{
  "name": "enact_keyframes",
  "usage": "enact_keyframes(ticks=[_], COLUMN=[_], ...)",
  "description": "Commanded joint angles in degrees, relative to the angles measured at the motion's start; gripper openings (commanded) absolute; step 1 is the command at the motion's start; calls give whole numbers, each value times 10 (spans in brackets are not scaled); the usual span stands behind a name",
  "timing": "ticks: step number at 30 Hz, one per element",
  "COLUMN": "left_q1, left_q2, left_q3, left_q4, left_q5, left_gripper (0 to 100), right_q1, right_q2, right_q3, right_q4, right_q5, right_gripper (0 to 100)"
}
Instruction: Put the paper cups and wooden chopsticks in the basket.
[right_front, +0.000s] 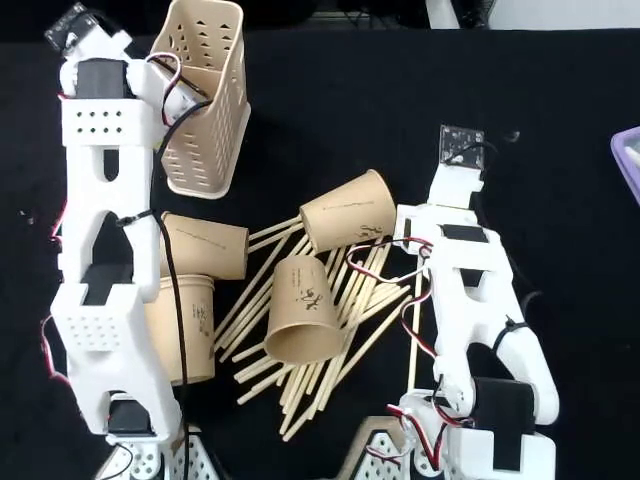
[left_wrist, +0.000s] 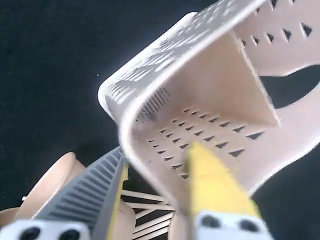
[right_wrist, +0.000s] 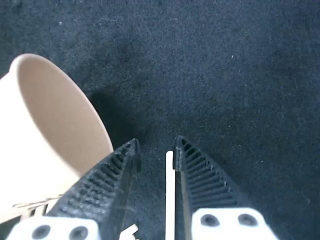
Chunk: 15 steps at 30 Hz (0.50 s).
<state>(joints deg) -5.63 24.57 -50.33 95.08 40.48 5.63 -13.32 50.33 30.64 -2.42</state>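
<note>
Beige basket (right_front: 205, 100) (triangular holes), black table (right_front: 350, 120)

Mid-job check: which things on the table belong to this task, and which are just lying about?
Job: basket, its wall between the left gripper's open fingers; four paper cups; wooden chopsticks piled among them.
Lying about: purple-rimmed thing at the high view's edge, apart from the pile.
</note>
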Motion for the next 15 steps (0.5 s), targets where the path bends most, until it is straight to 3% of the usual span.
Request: enact_keyframes(ticks=[1,9,15], left_q1=[2,3,-3], left_q2=[-36,-36,-29], left_q3=[-5,-11,-5], left_q4=[-17,-22,-34], left_q5=[-61,-285,-308], left_gripper=[25,36,70], right_q1=[-9,-9,-8], right_q2=[1,1,0], right_q3=[-15,-15,-14], right_q4=[-11,-11,-11], right_q5=[-1,-1,-1], right_gripper=[118,118,119])
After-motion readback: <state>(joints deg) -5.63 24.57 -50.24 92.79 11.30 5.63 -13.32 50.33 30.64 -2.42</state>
